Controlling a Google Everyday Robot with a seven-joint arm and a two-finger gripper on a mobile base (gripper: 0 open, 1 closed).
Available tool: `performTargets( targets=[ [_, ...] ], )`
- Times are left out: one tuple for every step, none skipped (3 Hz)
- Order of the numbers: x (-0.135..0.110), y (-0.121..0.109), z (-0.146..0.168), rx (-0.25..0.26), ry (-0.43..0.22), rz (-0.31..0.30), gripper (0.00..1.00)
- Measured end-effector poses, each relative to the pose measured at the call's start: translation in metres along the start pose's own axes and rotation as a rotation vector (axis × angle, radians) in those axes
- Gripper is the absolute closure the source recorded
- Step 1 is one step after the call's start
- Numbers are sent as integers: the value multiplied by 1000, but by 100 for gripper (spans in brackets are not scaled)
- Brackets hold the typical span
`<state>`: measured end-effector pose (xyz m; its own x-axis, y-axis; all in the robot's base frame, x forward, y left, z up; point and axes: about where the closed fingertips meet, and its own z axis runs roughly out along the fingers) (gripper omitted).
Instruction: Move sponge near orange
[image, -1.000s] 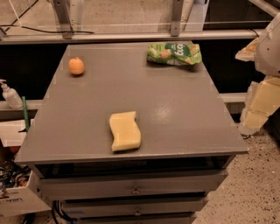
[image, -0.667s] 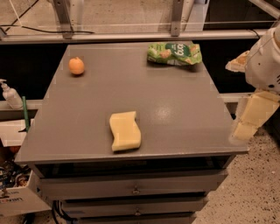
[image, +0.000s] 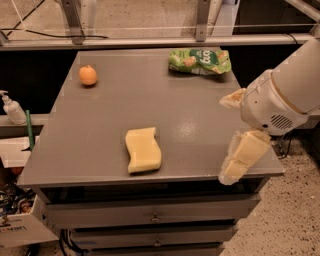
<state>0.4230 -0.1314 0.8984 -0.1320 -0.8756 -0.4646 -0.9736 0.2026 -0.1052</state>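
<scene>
The grey table (image: 200, 125) carries everything, and the white arm (image: 285, 97) reaches in over its right front corner. There the gripper (image: 226, 140) hangs with its jaws spread wide and nothing between them: one pale finger points left over the table, the other slants down past the front edge. It is well apart from all three things on the top. A green bag (image: 200, 61) lies at the back right and has no part in the job. The sponge (image: 143, 150) lies flat near the front edge, a little left of centre, with its long side running roughly front to back and tilted slightly. It looks like light, soft foam, so it should lift with little effort and give under the fingers. It should not slip, and there is little risk of harm from a firm squeeze. The wavy long sides curve the same way, and the middle seems the best place to take hold, one finger on each long side, since the narrow span fits the jaws and keeps the block balanced. Because it lies low, the fingertips would likely have to come right down to the table to catch its sides. The orange (image: 88, 75) sits at the back left, well apart from the sponge. It is round and could roll if bumped, so the sponge is better set down just beside it than pushed against it.
</scene>
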Motion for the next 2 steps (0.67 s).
performTargets(
  targets=[
    [-31,6,35,-53,-126,10,0],
    [-70,8,68,-97,-243,8,0]
  ],
)
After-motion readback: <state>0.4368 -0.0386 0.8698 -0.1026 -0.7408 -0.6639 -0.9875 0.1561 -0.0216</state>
